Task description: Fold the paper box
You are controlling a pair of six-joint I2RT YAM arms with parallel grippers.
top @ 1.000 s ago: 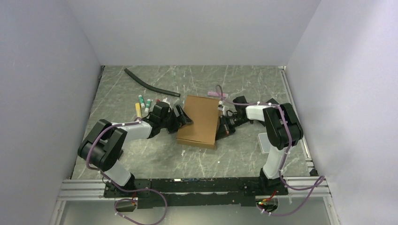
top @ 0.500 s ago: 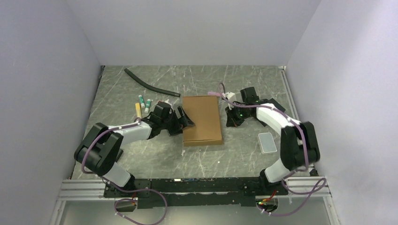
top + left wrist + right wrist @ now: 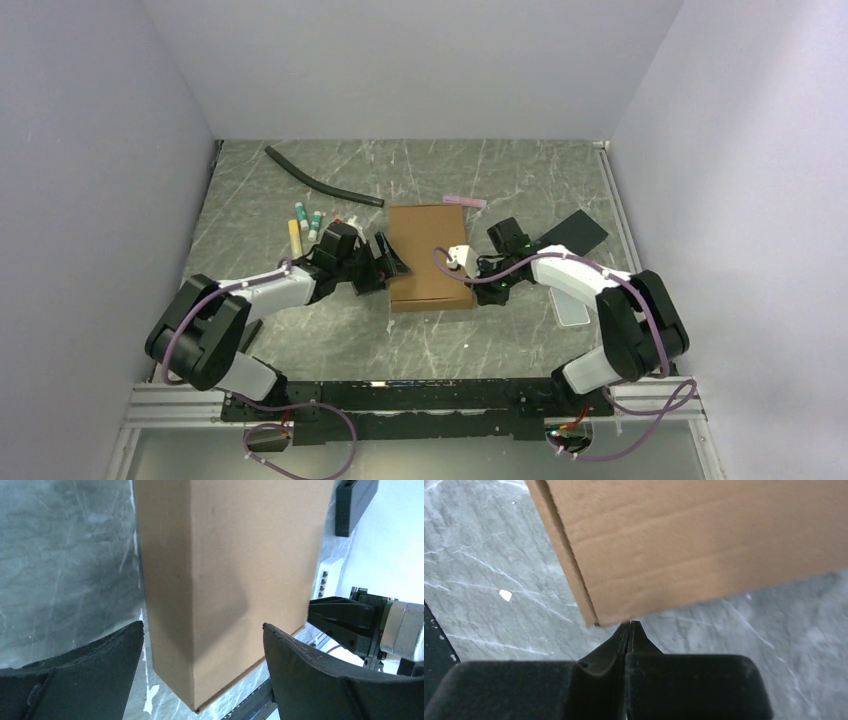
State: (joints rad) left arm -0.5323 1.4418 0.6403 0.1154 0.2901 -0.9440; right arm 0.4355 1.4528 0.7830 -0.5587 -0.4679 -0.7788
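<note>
The paper box [image 3: 430,255] lies on the tabletop [image 3: 330,335] between the two arms, folded shut by the look of it, with its long axis running away from the bases. The left gripper [image 3: 385,262] sits just beside the box's left long side, spread wide and holding nothing. In the left wrist view the box fills the gap ahead of its fingers [image 3: 75,680]. The right gripper [image 3: 480,288] is pinched fully closed and empty, its fingertips [image 3: 626,636] at the near right corner, touching it or just short. Both forearms lie low and point inward, with the right elbow bent out to the side. The right arm looks nearer, so any push would likely drive the box leftward.
</note>
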